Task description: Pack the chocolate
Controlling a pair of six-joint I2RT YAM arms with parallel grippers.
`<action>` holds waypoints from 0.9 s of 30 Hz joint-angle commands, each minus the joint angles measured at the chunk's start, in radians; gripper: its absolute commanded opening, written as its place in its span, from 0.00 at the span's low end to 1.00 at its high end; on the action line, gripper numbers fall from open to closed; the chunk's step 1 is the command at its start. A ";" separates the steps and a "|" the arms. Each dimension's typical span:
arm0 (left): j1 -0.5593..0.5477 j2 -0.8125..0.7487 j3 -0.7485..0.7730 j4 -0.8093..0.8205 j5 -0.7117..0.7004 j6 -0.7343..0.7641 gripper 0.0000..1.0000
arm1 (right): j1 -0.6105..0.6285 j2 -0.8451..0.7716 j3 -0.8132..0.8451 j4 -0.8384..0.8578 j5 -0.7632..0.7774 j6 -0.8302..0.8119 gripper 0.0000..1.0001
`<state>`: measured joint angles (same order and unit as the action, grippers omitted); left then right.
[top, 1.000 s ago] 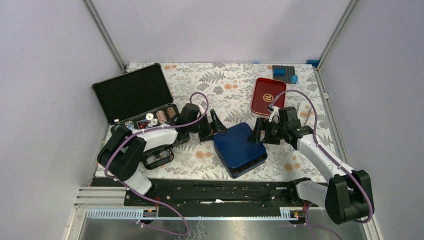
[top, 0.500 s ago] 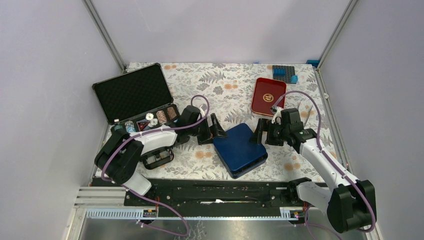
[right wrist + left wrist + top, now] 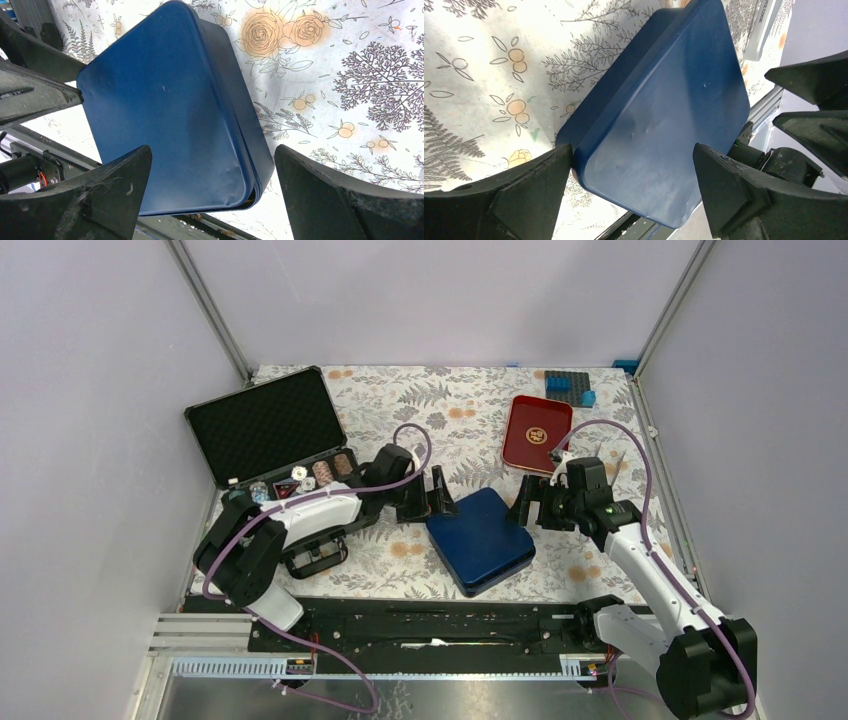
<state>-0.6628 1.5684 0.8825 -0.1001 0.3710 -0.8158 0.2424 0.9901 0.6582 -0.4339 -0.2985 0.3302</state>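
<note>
Can't spot any chocolate in any of the three views. Guessing it's tucked inside the closed blue tin [image 3: 480, 540] in the middle of the counter [image 3: 470, 410], but no way to tell. Looks like the lid-closing step, so nearly done with the packing.

Got the left pincer [image 3: 633, 152] spread wide, straddling the tin's far-left corner, clamped on nothing. Same deal with the right pincer [image 3: 214, 150], gaping at the tin's right side and empty. Can't say for sure about contact on either.

For doing this well: pin the base with one pincer, set the other on the lid [image 3: 165, 100] rim, then press straight down. Avoid pushing sideways, or expect to just drag the whole tin across the counter. Go slow too. Looks like smooth painted metal, so probably slippery. Worth starting at the corner closest to the right wrist.

Reason for that corner: a thin gap [image 3: 252, 192] under the lid there, with a sliver of something tan inside. Only visible from the right wrist, hidden from the top and the left wrist. From the left wrist, a small dent [image 3: 639, 132] on the lid, plus the right pincer beyond the tin. Only the top view gives the layout: black case [image 3: 265, 425] with chips [image 3: 322, 472] far left, red tray [image 3: 537, 430] far right, both apart from the tin.
</note>
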 commanded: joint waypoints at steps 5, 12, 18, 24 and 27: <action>-0.050 0.025 0.076 -0.018 -0.024 0.033 0.96 | 0.006 -0.010 0.041 -0.005 0.007 0.010 0.99; -0.083 0.020 0.111 -0.037 -0.028 0.045 0.96 | 0.005 -0.018 0.020 -0.005 -0.004 0.016 0.99; -0.103 0.032 0.137 -0.041 -0.014 0.064 0.96 | 0.006 0.006 0.037 -0.037 0.024 0.026 0.91; -0.108 0.065 0.160 -0.069 -0.010 0.070 0.95 | 0.006 0.010 0.051 -0.044 0.025 0.043 0.57; -0.108 0.062 0.177 -0.104 -0.030 0.086 0.96 | 0.006 -0.003 0.061 -0.049 0.019 0.049 0.56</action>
<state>-0.7639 1.6302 1.0050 -0.1875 0.3466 -0.7567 0.2436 0.9997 0.6605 -0.4667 -0.2855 0.3637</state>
